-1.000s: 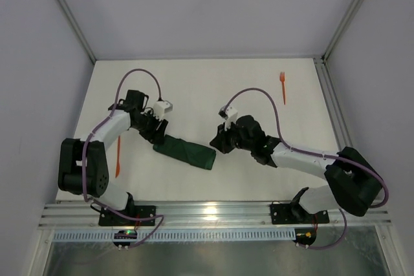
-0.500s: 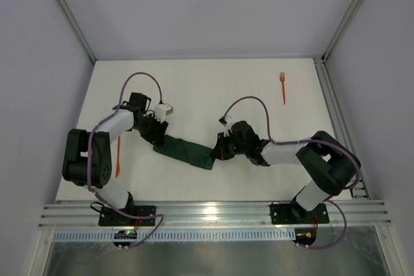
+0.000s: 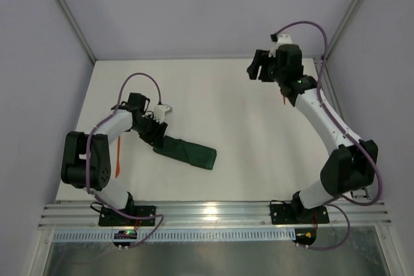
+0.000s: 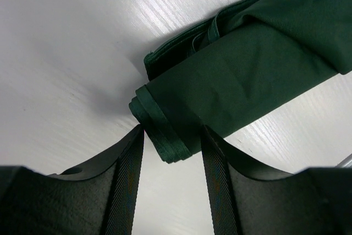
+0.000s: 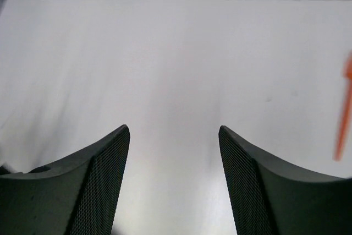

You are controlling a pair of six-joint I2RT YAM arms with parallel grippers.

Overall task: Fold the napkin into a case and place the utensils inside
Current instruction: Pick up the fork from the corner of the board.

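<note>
Left of centre on the tabletop, toward the near edge, a dark green cloth napkin folded into a narrow rectangular case (image 3: 187, 151) lies flat, its left end at the left gripper's open fingers. Above the far right corner the right gripper (image 5: 174, 130) hangs, jaws wide, holding nothing, beside a thin orange plastic fork (image 3: 283, 100). A second thin orange plastic utensil (image 3: 118, 159) lies along the left edge.

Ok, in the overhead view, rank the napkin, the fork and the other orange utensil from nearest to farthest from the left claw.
1. The napkin: its end is right at the open left claw.
2. The other orange utensil: near left, beside the left arm.
3. The fork: far right, partly hidden by the right arm.
</note>
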